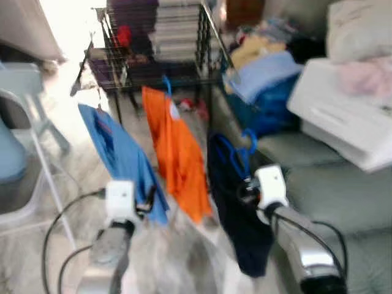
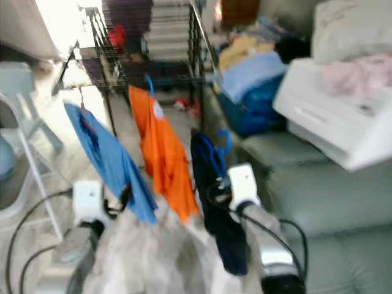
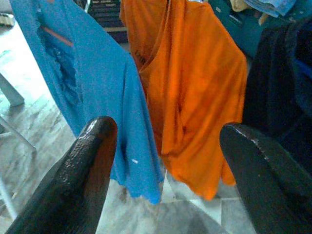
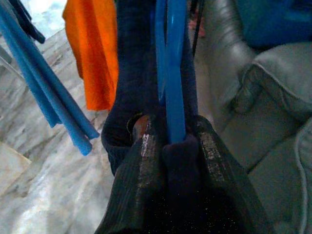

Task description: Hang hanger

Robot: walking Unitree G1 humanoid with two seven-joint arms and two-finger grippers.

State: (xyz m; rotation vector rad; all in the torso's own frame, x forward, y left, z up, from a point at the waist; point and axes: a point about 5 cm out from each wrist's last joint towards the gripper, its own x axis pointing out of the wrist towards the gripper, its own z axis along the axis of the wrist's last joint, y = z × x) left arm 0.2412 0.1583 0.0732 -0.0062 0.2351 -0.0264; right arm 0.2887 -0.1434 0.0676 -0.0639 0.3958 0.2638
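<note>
Carrying step: my right claw (image 4: pixel 168 146) is clamped on the blue hanger (image 4: pixel 171 73) bearing a dark shirt (image 1: pixel 242 226), beside the orange shirt (image 1: pixel 177 159), my left claw (image 3: pixel 165 161) spread empty; next, hook it onto the rack (image 1: pixel 153 55).

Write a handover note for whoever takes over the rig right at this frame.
Right tool: shut on the blue hanger carrying the navy shirt, held up beside the grey sofa.
Left tool: open, holding nothing, facing the blue shirt and orange shirt.
Done: blue and orange shirts hang by the black wire rack.
Left: hook the navy shirt's hanger onto the rack, then release.
</note>
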